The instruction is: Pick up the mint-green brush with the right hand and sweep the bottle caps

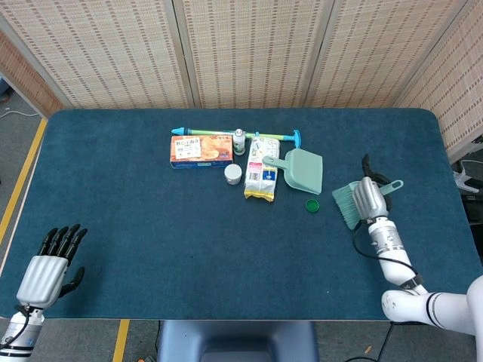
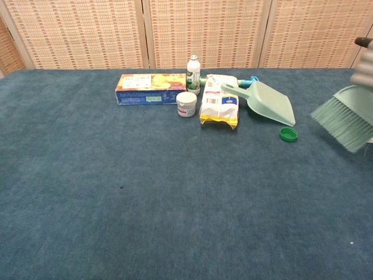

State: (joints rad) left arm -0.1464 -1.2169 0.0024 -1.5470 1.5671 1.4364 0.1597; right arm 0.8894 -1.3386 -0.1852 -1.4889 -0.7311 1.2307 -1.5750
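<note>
The right robot hand [image 1: 367, 197] is clamped on the mint-green brush [image 1: 349, 204]. The green bottle cap [image 1: 312, 204] lies just left of its bristles in the frame, dustpan [image 1: 303, 170] beyond.

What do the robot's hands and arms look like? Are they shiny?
Each robot hand has a ribbed silver-grey back; the left robot hand shows black fingers. The right robot hand joins a silver metal wrist with a black cable, then a smooth white arm. Real shine can't be judged.
</note>
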